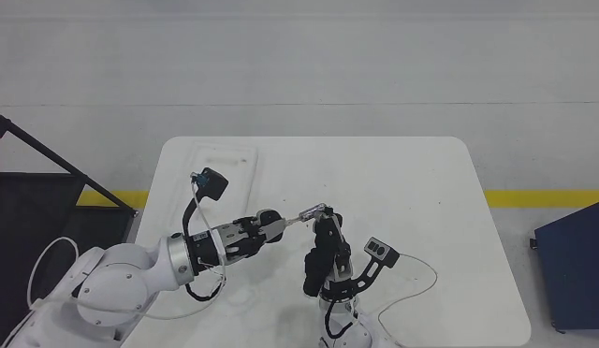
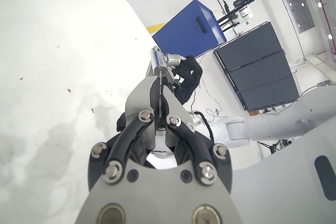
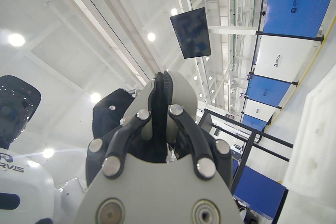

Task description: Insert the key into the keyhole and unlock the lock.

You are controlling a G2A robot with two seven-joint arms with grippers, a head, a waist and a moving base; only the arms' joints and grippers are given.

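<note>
A small silver lock [image 2: 160,66] is held up above the white table [image 1: 402,189] near its front middle. My right gripper [image 1: 326,224] points upward and is shut on the lock [image 1: 322,211]; in its own wrist view its fingers [image 3: 157,93] are pressed together and the lock is hidden. My left gripper [image 2: 158,84] is shut on a thin metal key [image 2: 160,96], coming in from the left. The key's tip sits in the round keyhole on the lock's face. From above, the key [image 1: 298,218] bridges the left gripper [image 1: 276,224] and the lock.
A white foam tray [image 1: 220,166] lies at the table's back left. A thin cable [image 1: 416,287] loops on the table at the front right. A blue cabinet [image 1: 566,264] stands on the floor beyond the right edge.
</note>
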